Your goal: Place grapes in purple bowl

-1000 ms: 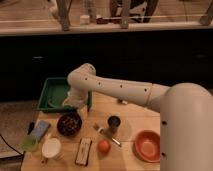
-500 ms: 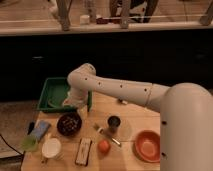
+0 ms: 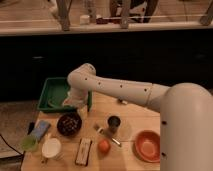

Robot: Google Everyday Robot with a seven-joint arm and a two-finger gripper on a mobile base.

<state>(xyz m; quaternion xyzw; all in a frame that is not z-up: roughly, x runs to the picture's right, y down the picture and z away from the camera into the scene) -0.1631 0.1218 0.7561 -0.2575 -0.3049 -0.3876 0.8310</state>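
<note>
Purple bowl [image 3: 69, 124] rests near the counter's [image 3: 131, 120] left edge, dark contents inside. Tool [image 3: 75, 100] hangs just behind it, before the green tray [image 3: 52, 92] at the back-left corner. Orange bowl [image 3: 149, 145] occupies the front-right corner.

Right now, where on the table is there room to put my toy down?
There's bare wood between the small dark cup and the orange bowl. The left side is crowded: purple bowl, white cup, green tray. The gripper hangs by that tray's right edge.
</note>
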